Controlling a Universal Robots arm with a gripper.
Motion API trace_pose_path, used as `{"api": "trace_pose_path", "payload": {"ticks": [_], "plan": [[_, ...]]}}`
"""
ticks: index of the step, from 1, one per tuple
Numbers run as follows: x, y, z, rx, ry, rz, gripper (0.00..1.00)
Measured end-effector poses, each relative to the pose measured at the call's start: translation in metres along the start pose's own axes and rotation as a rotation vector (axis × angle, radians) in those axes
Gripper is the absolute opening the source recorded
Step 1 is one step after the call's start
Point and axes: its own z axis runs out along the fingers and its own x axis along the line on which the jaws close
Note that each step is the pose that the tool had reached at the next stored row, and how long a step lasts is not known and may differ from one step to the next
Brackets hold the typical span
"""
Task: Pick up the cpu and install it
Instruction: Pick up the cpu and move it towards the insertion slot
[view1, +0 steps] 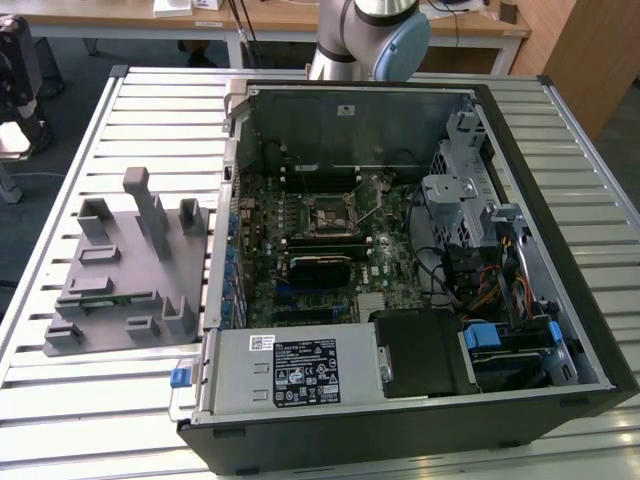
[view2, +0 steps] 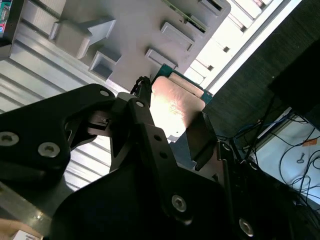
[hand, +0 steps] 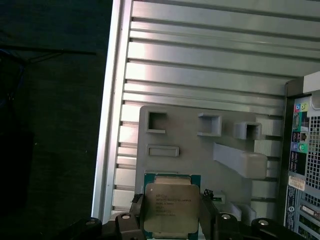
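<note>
The flat, square cpu, silvery metal rimmed in green, is held clamped by its sides in the black gripper, with a matte grey moulded tray seen beyond it on a ribbed aluminium table

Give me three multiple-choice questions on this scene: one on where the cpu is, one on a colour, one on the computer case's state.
1. Where is the cpu?
A. lying on the floor
B. held in the claw
C. in a person's hand

2. What colour is the parts fixture?
A. grey
B. red
C. yellow

3. How is the computer case?
A. closed all round
B. open, with the motherboard showing
C. wrapped in plastic

Answers:
1 B, since the claw clamps the cpu from both sides in both wrist views.
2 A, since the fixture is plain grey in the exterior view.
3 B, since the motherboard lies exposed in the exterior view.
</note>
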Motion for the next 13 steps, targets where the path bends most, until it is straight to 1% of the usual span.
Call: {"api": "trace_pose_path", "payload": {"ticks": [2,8,13], "plan": [[-0.0001,0.0002,-0.0022,0.0,0.0,0.0,0.53],[-0.0004,0.0002,-0.0025,0.0001,0.0002,0.0,0.53],[-0.0079,-0.0004,-0.0022,0.0,0.0001,0.0,0.53]]}}
